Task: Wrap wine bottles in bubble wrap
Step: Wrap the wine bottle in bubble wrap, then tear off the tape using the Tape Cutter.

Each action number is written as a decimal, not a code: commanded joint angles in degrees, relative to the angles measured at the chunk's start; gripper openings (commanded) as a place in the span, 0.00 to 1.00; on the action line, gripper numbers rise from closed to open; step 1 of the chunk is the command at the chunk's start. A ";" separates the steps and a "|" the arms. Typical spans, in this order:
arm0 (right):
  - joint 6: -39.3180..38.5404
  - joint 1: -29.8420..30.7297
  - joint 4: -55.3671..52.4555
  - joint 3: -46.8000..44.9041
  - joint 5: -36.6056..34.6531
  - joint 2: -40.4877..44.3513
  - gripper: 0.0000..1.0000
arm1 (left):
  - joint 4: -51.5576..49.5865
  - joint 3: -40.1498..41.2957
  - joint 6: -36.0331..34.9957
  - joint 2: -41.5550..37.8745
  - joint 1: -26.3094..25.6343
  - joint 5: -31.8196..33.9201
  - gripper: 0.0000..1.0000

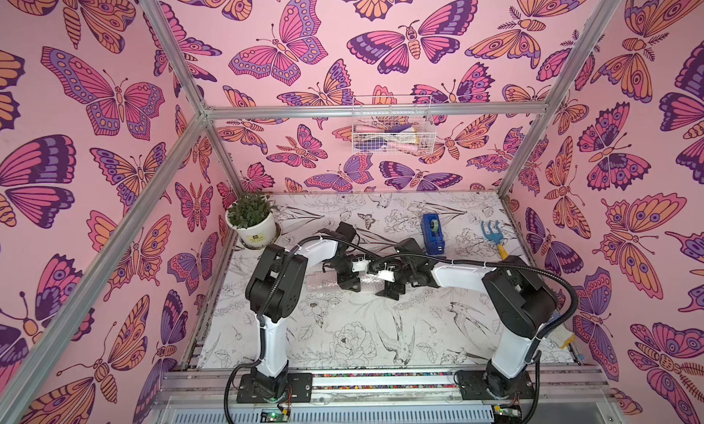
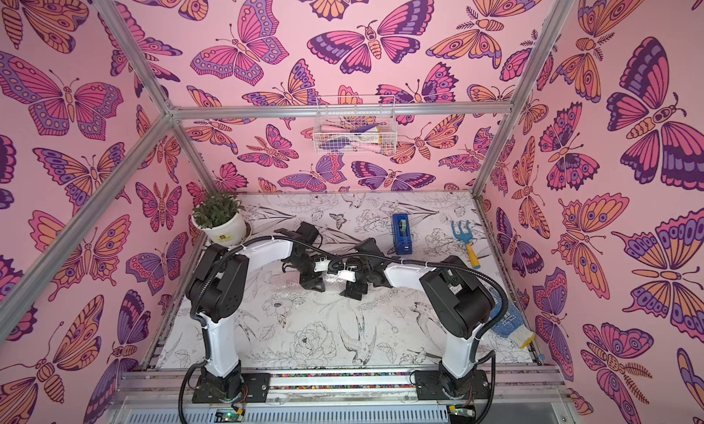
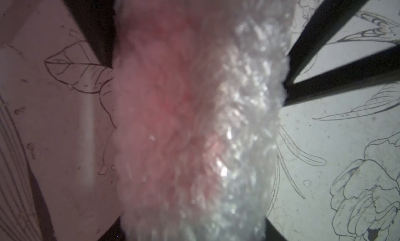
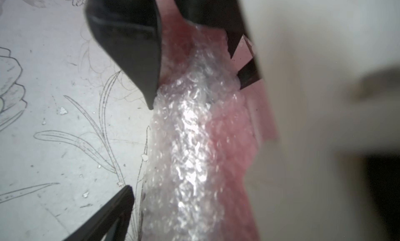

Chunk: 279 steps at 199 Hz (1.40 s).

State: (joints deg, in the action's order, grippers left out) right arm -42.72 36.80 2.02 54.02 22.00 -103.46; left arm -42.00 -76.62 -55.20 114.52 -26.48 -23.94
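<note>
Bubble wrap [image 4: 190, 153] sits clamped in left pincer [image 1: 348, 285]; right pincer [image 1: 389, 290] gapes.

Your tape dispenser [image 1: 433, 233] has the rake [image 1: 494, 238] just right, potted plant [image 1: 252, 220] far left, bubble wrap [image 1: 318, 283] before it, leftward.

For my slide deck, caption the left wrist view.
Close-up: bubble wrap bundled around a pink-red bottle on the flower-print table.

No text, brand or number can be read anywhere. A small yellow sticker [image 1: 256, 236] is seen on the white plant pot [image 1: 266, 224]; the dark marks on it may be lettering, but they cannot be made out.
</note>
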 commanded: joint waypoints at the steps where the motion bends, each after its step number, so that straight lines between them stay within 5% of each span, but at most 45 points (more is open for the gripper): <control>1: 5.10 -0.24 2.66 -2.77 -2.62 4.72 0.99 | -4.95 2.15 2.99 3.22 0.09 3.55 0.48; 35: 13.47 -2.44 9.08 -7.40 -3.97 12.91 0.99 | -5.09 1.62 8.31 3.08 -0.06 3.77 0.47; 65: 27.57 -6.50 8.34 -8.42 -8.52 22.38 0.99 | -5.48 -0.84 20.43 4.56 -0.16 3.82 0.47; 91: 39.54 -11.69 5.78 -9.06 -10.19 28.79 0.99 | -9.91 -5.20 30.36 8.10 -0.11 2.92 0.31; 139: 60.94 -23.45 2.11 -12.47 -6.98 35.04 0.99 | -14.39 -4.31 39.43 13.39 0.33 -3.49 0.22; 203: 76.24 -38.34 3.85 -17.93 3.45 30.87 1.00 | -13.90 -1.36 43.67 13.89 2.46 -4.77 0.17; 279: 85.94 -39.52 19.63 -14.45 19.64 10.42 0.92 | -13.90 -1.79 44.08 13.98 3.61 -3.29 0.17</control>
State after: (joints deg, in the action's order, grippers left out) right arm 37.23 -2.28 12.49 37.19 34.37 -88.38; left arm -48.25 -83.42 -14.22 121.30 -23.16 -38.61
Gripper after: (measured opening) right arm 0.943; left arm 0.568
